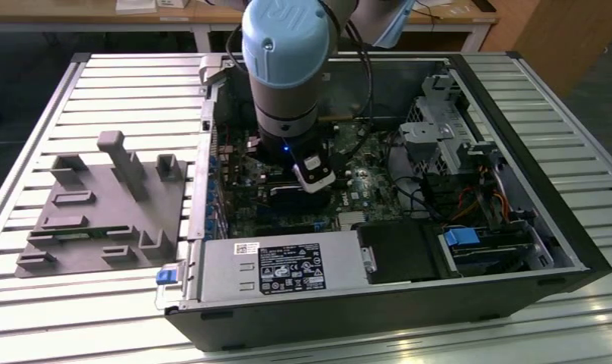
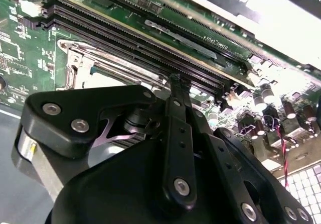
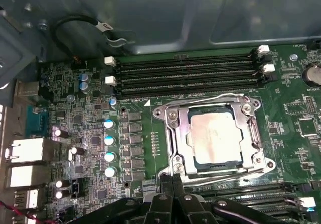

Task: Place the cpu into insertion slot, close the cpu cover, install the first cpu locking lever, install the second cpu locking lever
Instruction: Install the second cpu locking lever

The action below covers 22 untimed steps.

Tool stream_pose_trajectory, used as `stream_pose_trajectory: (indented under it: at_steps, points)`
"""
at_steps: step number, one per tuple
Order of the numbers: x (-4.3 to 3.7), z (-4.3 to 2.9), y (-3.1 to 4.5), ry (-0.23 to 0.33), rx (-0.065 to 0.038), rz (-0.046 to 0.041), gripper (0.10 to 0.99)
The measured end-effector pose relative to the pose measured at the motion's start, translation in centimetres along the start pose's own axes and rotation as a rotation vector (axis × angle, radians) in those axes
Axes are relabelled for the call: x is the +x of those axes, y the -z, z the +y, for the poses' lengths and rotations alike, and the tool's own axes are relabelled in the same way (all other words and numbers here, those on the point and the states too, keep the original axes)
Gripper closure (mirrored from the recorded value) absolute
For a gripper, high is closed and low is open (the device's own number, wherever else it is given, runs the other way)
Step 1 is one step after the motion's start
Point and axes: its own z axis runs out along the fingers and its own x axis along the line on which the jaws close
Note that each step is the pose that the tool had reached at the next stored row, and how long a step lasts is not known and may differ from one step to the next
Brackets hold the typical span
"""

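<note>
Over the insertion slot (image 3: 215, 138) | claw (image 3: 173, 180) clenched, empty | first wrist view: cpu (image 3: 213, 134) seated, cpu cover (image 3: 251, 133) closed

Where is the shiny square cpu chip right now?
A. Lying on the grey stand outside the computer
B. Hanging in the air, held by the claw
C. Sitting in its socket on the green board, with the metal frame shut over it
C. In the first wrist view the cpu sits in the insertion slot with the cpu cover framing it flat.
</note>
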Motion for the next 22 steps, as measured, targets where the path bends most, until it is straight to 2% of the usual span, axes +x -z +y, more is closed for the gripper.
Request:
stream_pose_trajectory:
  at_steps: [6,7,14,22]
  points:
    - [0.0,0.01,-0.15,0.0,-0.009,0.0009,0.984]
    - [0.03,0.05,-0.35,-0.001,-0.018,0.0017,0.984]
    - [0.79,0.09,-0.54,-0.001,-0.018,0.0018,0.984]
    - [0.91,0.06,-0.67,-0.001,-0.017,0.0019,0.984]
